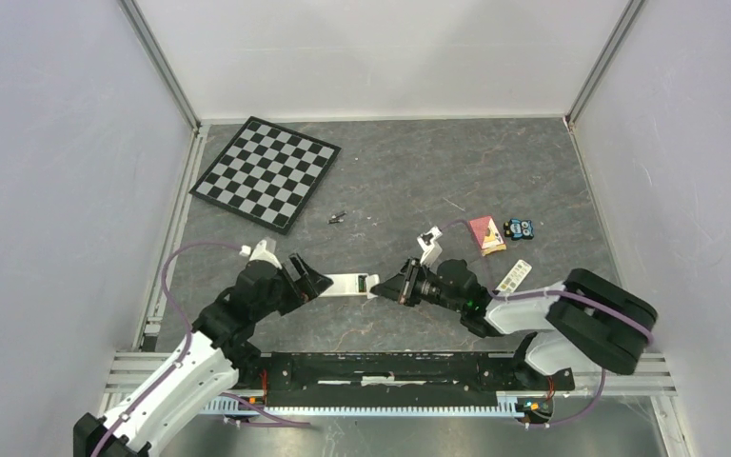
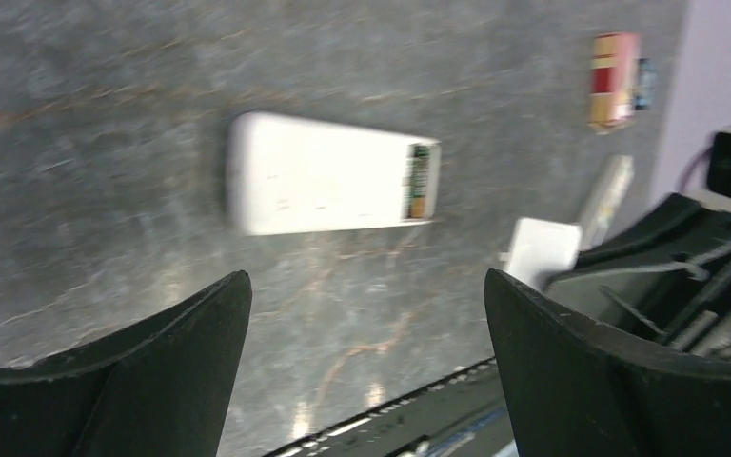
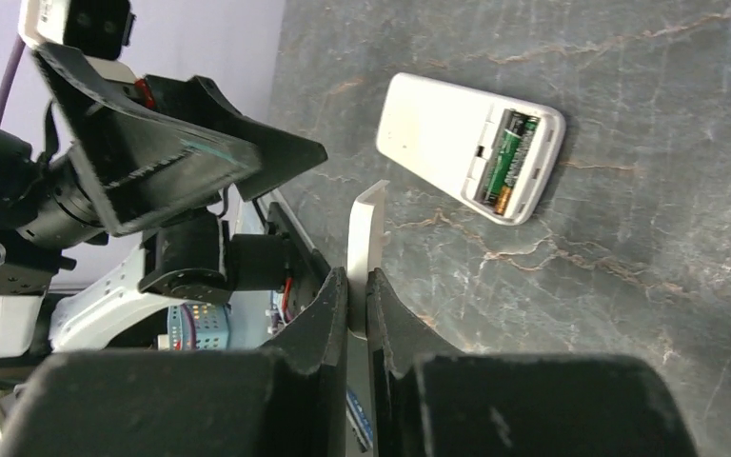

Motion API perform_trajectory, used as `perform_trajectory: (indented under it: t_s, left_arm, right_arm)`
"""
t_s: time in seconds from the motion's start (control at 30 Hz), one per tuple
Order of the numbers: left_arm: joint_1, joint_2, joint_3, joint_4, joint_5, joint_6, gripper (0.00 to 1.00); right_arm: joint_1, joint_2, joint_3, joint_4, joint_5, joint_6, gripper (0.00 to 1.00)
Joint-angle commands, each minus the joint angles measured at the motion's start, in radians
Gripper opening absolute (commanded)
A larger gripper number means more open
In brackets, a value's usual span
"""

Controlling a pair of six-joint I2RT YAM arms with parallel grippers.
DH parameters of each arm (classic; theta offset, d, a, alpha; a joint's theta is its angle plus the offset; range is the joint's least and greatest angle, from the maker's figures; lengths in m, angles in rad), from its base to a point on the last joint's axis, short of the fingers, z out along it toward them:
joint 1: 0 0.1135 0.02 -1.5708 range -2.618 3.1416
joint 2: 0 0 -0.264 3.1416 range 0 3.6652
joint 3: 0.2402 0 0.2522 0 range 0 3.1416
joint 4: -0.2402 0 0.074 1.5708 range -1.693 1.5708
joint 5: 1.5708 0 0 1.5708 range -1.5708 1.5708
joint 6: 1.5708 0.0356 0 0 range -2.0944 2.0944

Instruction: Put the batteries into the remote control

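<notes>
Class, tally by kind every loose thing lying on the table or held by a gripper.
Remote control: 1
Checkerboard: 1
Pink box: 1
Blue toy: 1
White strip: 1
Small dark bits: 2
Held white cover: 1
Total: 8

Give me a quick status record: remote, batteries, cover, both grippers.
remote control: lying back-up on the table, compartment open
batteries: seated in the open compartment
cover: off the remote control, held edge-on
right gripper: shut on the cover, beside the remote control
left gripper: open, holding nothing, facing the remote control
</notes>
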Motion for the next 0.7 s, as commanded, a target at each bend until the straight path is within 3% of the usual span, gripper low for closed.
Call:
perform_trajectory:
  t_s: [0.0, 0.23, 0.67]
  left_arm:
    - [0.04, 0.055, -0.069, 0.017, -0.015, -0.032, 0.94]
    - [0.153, 0.167, -0.108, 0.139, 0.119, 0.011, 0.8]
    - [0.203, 0.218, -0.102, 0.162, 0.178, 0.079, 0.73]
  right_arm:
    - [0.01, 0.105, 0.017, 0.202, 0.026, 0.017, 0.0]
    - [0.012, 0.246, 0.076, 0.245, 0.021, 0.033, 0.0]
    - [0.01, 0.371, 0.116, 0.27, 0.037, 0.086, 0.0]
